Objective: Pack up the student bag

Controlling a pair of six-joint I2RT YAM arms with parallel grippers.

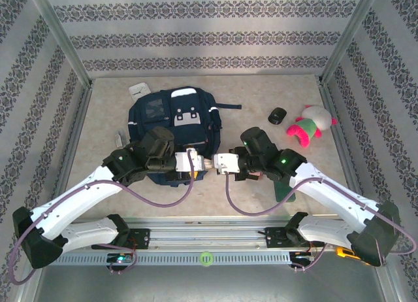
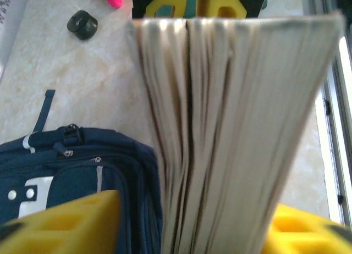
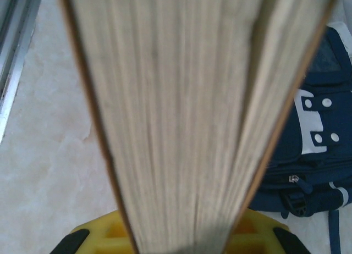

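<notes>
Between the two arms, just by the near edge of the bag (image 1: 171,129), a book (image 2: 220,127) is held. It is clamped by the right gripper (image 1: 220,163). The left gripper (image 1: 196,161) is set astride it, half-wide, with a gap seen beside one finger. A handover is judged to be in hand: the left jaws should be closed squarely on the pages before the right is released, lest the book sag or fan. The bag is laid flat, front up, left of centre. The pale marbled table (image 1: 261,197) looks smooth. Bare room is left at the right, bounded by patterned walls, with a toy (image 1: 312,124) near the far corner.
</notes>
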